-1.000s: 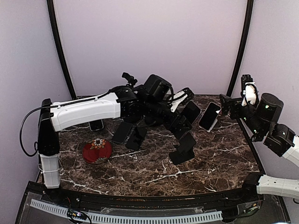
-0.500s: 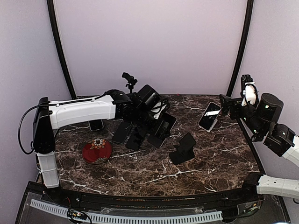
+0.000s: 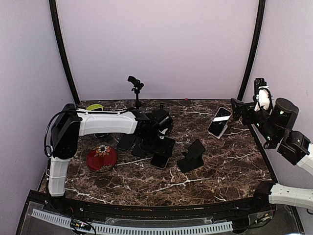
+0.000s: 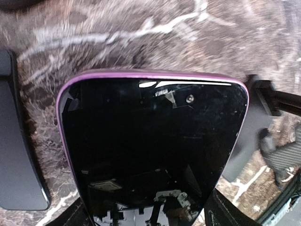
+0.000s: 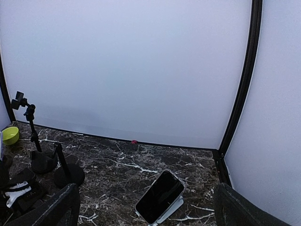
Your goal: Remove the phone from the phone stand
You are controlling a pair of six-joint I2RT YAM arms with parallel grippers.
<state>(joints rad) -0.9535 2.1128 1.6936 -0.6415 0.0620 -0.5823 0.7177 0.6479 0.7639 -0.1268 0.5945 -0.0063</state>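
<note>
Across the marble table (image 3: 220, 176), the left arm (image 3: 105, 122) is stretching low toward the centre, seemingly so that its load meets the stone gently rather than dropping. At the right edge the right arm (image 3: 283, 127) is hanging raised, its right gripper (image 3: 238, 110) spreading its fingers (image 5: 59, 207) wide around nothing, probably to leave the workspace free. Near the middle the black phone stand (image 3: 191, 156) is standing empty, so the lift-off looks done. Just left of it, the left gripper (image 3: 157, 133) is clamping the purple-cased phone (image 4: 150, 141) by its lower end. It is holding the phone close over the table beside another dark phone (image 4: 14, 155) lying flat. Whether the held phone is touching down, I cannot tell.
</note>
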